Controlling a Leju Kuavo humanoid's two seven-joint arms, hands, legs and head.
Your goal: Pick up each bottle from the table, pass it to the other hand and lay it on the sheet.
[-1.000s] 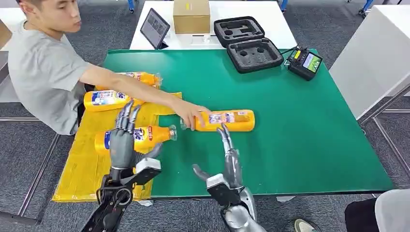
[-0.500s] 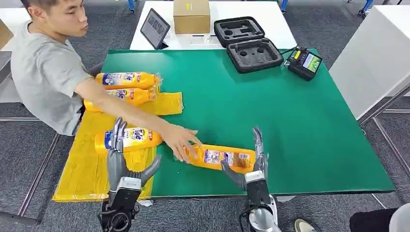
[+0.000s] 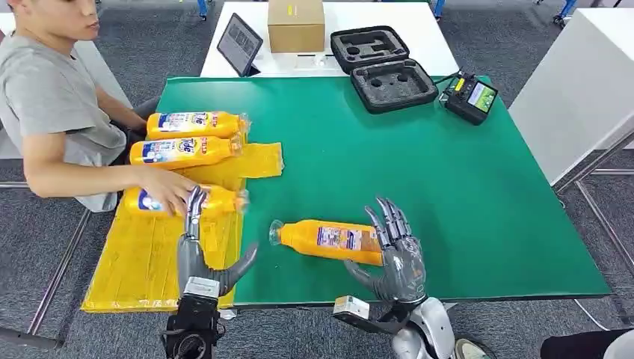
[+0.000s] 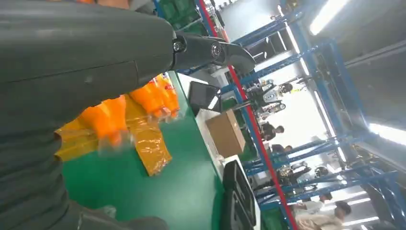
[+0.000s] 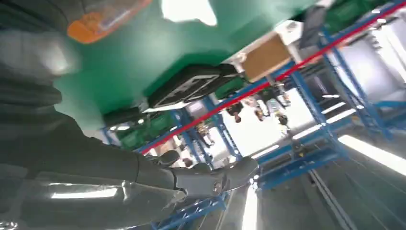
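An orange bottle lies on the green table near its front edge, cap toward the left. My right hand stands at the bottle's base end, fingers spread and raised over it, thumb in front; the base is hidden behind the hand. In the right wrist view the orange bottle shows blurred past my palm. My left hand is upright and holds nothing, over the edge of the yellow sheet. Three more bottles lie on the sheet: one, a second and a third under a person's hand.
A person sits at the table's left side. At the back stand a tablet, a cardboard box, an open black foam case and a handheld controller. A white table is on the right.
The person let go of the table bottle, drew the arm back and slid the third bottle up the sheet. My right hand has moved in over the table bottle's base.
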